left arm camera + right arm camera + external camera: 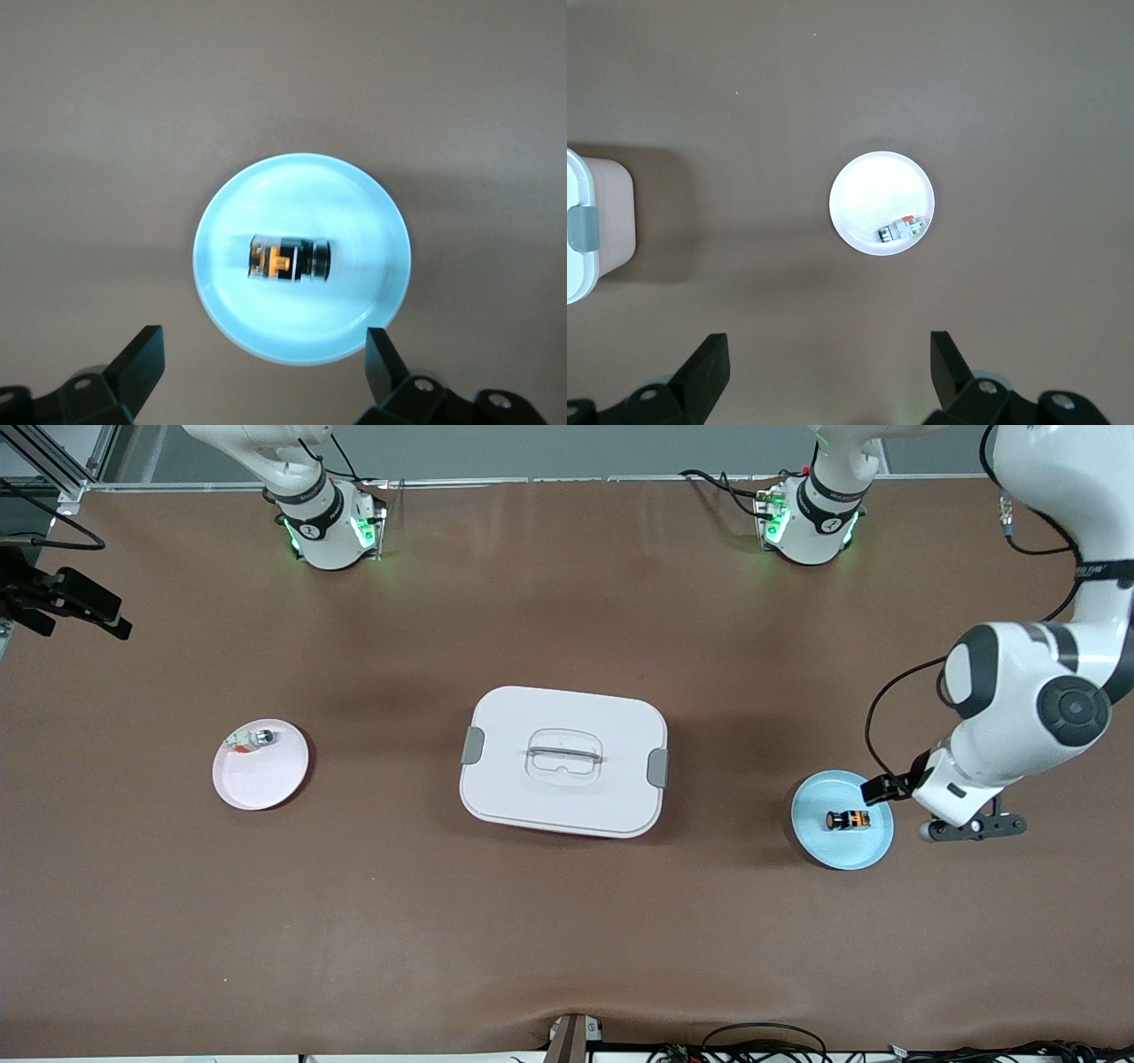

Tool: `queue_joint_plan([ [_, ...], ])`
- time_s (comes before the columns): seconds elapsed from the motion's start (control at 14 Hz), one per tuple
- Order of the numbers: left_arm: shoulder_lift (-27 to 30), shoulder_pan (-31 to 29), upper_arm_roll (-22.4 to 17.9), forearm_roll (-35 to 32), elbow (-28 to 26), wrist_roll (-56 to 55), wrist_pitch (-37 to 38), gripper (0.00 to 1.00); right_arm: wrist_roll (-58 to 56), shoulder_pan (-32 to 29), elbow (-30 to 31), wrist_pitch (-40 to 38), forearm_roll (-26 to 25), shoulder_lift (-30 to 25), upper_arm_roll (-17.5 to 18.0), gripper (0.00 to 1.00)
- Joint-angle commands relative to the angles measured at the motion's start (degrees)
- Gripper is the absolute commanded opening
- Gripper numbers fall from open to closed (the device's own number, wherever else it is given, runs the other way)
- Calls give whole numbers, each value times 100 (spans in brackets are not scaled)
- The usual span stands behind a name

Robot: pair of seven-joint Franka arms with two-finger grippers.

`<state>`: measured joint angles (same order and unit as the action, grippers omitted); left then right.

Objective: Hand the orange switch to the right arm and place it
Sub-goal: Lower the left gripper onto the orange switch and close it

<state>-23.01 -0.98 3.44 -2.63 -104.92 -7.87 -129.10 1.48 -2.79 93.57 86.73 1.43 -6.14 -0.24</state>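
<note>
The orange switch [848,819] lies on its side in the middle of a light blue plate [824,849] toward the left arm's end of the table. It is a small black cylinder with an orange band, also in the left wrist view [288,258] on the plate [372,204]. My left gripper [973,828] hangs open and empty over the plate's edge on the left arm's side; in its own view [264,341] the fingers stand wide apart, clear of the switch. My right gripper [828,341] is open and empty, high over the table, and shows at the far left edge of the front view.
A large white lidded box [563,762] with grey clips stands mid-table and shows in the right wrist view [594,230]. A pink plate [261,779] toward the right arm's end holds a small silver-and-white piece [252,738], also seen from the right wrist [904,227].
</note>
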Motion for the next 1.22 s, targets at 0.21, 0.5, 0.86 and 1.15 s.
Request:
queue_joint_plan([
  [0.21, -739, -8, -10, -98, 77, 58, -748, 100, 72, 139, 126, 160, -258, -98, 15, 100],
  [0.5, -960, 27, -10, -98, 112, 58, -942, 100, 72, 139, 135, 160, -258, -98, 7, 100],
  [0.86, -1206, 54, -10, -106, 112, 110, -1126, 100, 81, 139, 135, 160, -258, -98, 6, 100],
  [1.15, -1347, 19, -1, -106, 112, 321, -1223, 100, 81, 139, 144, 160, -258, -98, 6, 100],
])
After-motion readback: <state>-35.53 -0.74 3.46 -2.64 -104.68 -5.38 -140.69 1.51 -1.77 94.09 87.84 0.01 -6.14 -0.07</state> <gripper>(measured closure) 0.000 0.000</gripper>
